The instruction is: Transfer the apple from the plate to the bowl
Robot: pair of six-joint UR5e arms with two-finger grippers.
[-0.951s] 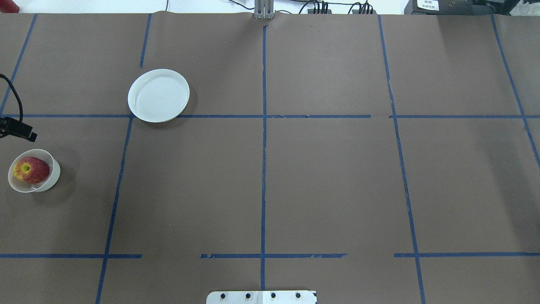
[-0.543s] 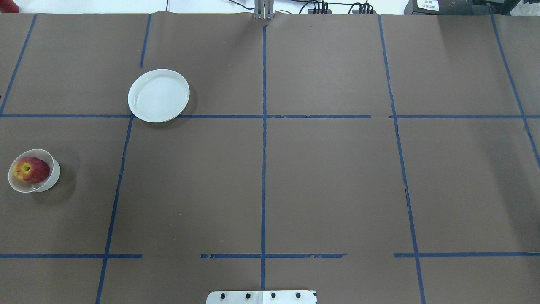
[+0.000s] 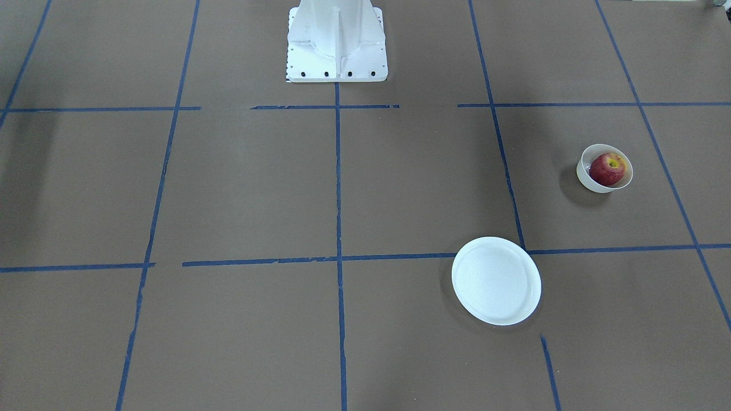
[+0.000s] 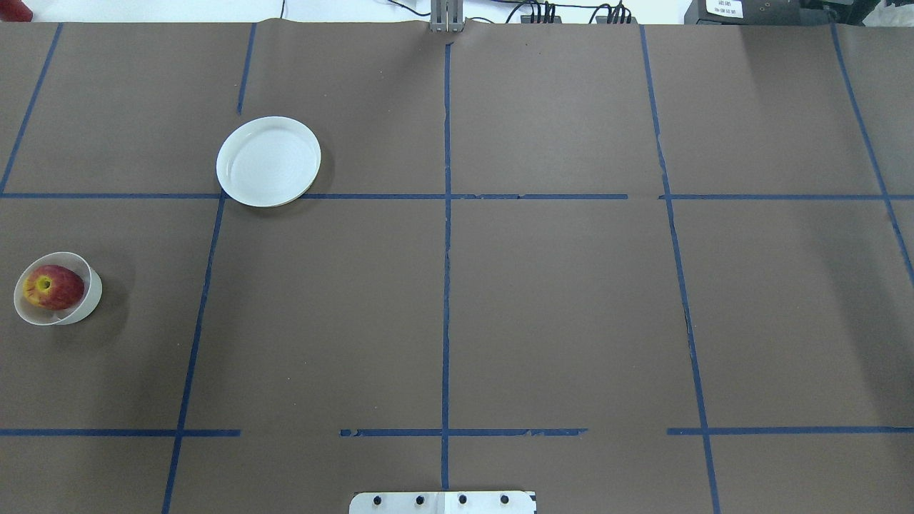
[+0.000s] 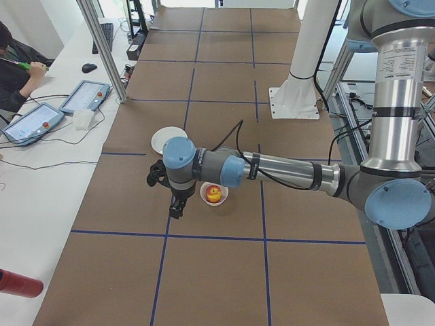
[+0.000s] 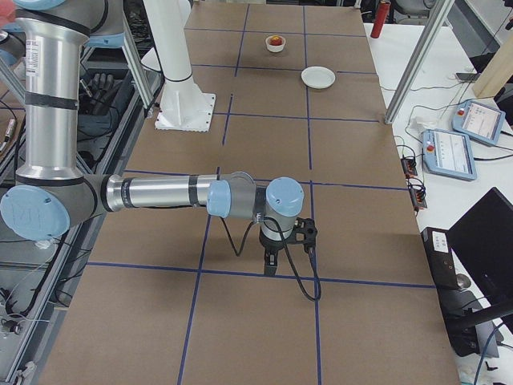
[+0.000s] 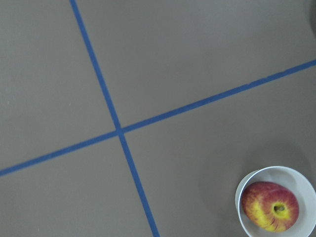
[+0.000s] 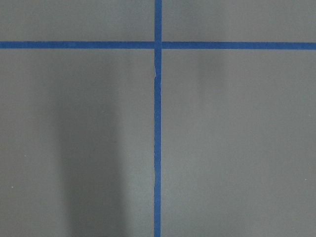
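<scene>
The red apple [image 4: 51, 287] with its yellow stem patch lies in the small off-white bowl [image 4: 93, 293] at the table's left edge. The apple [image 7: 270, 206] and bowl [image 7: 308, 185] also show at the lower right of the left wrist view. The white plate [image 4: 268, 162] is empty, further out on the left half. In the exterior left view my left gripper [image 5: 175, 210] hangs beside the bowl [image 5: 222, 202], apart from it. In the exterior right view my right gripper [image 6: 269, 261] hangs over bare table, far from the bowl. I cannot tell whether either gripper is open or shut.
Brown paper with blue tape lines [image 4: 446, 250] covers the table. The white robot base [image 3: 336, 40] stands at the near middle edge. Tablets [image 5: 85, 96] and an operator [image 5: 17, 64] sit at a side table beyond the far edge.
A dark part of the left arm's end, visible at the overhead view's left edge one second ago, has moved out of that view. The apple, bowl and plate have not moved.
</scene>
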